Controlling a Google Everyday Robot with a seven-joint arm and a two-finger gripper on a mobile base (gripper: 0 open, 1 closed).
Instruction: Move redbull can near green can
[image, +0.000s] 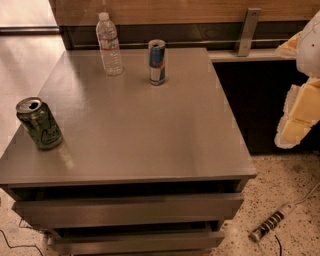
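Camera view, looking down on a grey desk (135, 130), with two drawers (130, 210) under its top, each a little ajar.

At the far side, slightly right of the middle: the redbull can (157, 62), upright on the desk, blue and silver, silver top up, nothing touching it. To its left, apart from it and closer to the back edge: a clear plastic water bottle (109, 44), upright, white cap on.

At the near left corner: the green can (39, 123), standing on the desk close to the left edge. Pale cursive lettering facing forward, pull-tab hole open in the silver top. Well apart from the redbull can, with a wide stretch of bare desk between the two.

Off the right side of the desk, at the right edge of the view: the tool (298, 112), pale yellow and white, partly cut off. Raised in the air beside the desk, clear of both cans and of the bottle. Released.

Behind the desk: a wooden panel (165, 10) above a dark recess, and a grey metal bracket (248, 31) standing upright toward the right.

On the speckled floor (295, 187) at lower right: a power strip (272, 227) lying at a slant, its pale cord running off to the right. At lower left, a thin dark cable (15, 245) on the floor.
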